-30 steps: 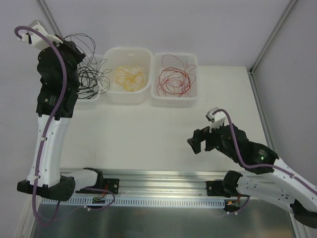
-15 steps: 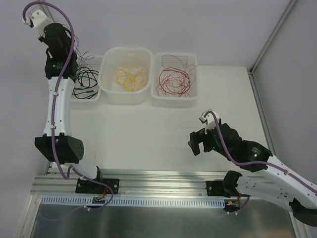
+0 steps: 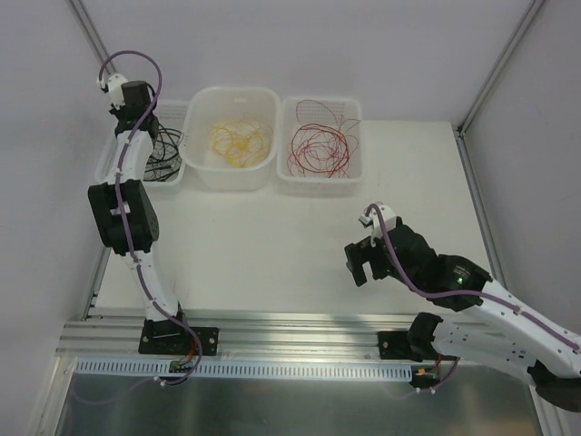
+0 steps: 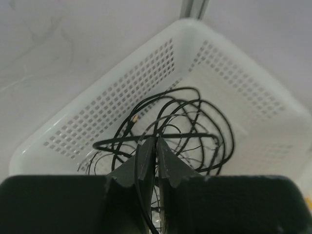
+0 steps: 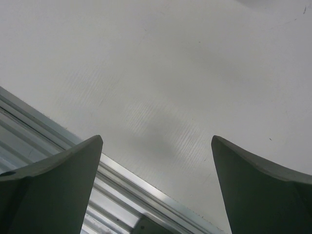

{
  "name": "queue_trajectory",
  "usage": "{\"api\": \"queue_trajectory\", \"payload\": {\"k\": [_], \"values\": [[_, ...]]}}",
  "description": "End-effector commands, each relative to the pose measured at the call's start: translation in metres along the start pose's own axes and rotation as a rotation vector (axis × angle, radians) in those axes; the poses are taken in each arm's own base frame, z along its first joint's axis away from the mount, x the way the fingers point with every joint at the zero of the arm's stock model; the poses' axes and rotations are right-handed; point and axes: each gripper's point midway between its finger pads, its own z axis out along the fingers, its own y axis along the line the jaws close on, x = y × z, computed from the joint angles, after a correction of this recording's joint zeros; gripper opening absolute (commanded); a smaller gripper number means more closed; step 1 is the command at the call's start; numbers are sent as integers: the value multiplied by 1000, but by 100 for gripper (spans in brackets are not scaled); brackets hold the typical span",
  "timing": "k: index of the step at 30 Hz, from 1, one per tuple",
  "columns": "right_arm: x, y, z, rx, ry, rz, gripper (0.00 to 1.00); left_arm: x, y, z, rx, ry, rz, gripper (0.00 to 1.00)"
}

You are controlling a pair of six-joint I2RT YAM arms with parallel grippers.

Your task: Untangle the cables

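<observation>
Cables first: the black cables [image 4: 117, 142] are piled in the left basket [image 4: 97, 112] at the far left corner of the table [image 3: 272, 236]. The yellow-orange cables [image 3: 238, 139] are in the middle basket [image 3: 234, 91] and the red cables [image 3: 320, 147] in the right basket [image 3: 318, 102], all three along the far edge.

These are thin, basically weightless and springy. My guess is they'll keep their loops and snag on each other or on the basket holes. Yanking would probably just tighten a knot or lift the whole clump, so I'd take one strand near a free end, not mid-coil.

The left gripper [image 4: 156, 146] is over the left basket with its jaws pinched nearly together and one black strand running between them, so it looks gripped. The right gripper [image 5: 157, 139] is spread wide over bare table by the near edge, holding nothing.
</observation>
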Motion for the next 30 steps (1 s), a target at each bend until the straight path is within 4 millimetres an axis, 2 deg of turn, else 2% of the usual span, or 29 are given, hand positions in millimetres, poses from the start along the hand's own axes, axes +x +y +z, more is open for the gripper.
{"api": "queue_trajectory", "payload": {"k": [1, 3, 4, 7, 11, 14, 15, 17, 18, 20, 21, 22, 26, 27, 28, 30], "values": [[-5, -7, -2, 32, 2, -14, 100, 20, 26, 17, -74, 45, 51, 7], [-4, -5, 1, 30, 15, -18, 100, 37, 36, 25, -91, 97, 58, 8], [-4, -4, 1, 27, 15, -18, 100, 52, 49, 31, -120, 145, 56, 8], [-6, 0, 5, 16, 29, -22, 100, 72, 55, 34, -95, 220, 56, 13], [-7, 3, 6, 4, 39, -20, 100, 72, 51, 28, -56, 233, 75, 23], [-9, 3, 3, 4, 31, -7, 100, 52, 45, 14, -12, 207, 45, 46], [-11, 2, 1, 4, 23, -3, 100, 40, 42, 6, 11, 188, 30, 58], [-10, 3, 0, 0, 22, 4, 100, 27, 34, -5, 71, 178, 3, 69], [-11, 3, -1, 0, 20, 7, 100, 12, 31, -16, 98, 154, -11, 80], [-11, 3, -2, -1, 17, 15, 100, 7, 27, -29, 143, 154, -33, 90], [-11, 3, -3, -5, 13, 18, 100, -7, 26, -42, 163, 130, -55, 94], [-11, 3, -3, -8, 12, 21, 100, -2, 25, -48, 175, 144, -69, 99], [-12, 4, -7, -18, -3, 36, 100, 1, 25, -81, 222, 162, -121, 99], [-11, 4, -7, -18, -3, 39, 100, -5, 24, -95, 248, 156, -152, 99], [-12, 4, -8, -20, -9, 44, 100, 14, 26, -100, 246, 197, -149, 99], [-11, 3, -10, -21, -19, 52, 100, 20, 22, -119, 295, 214, -158, 96]]}}
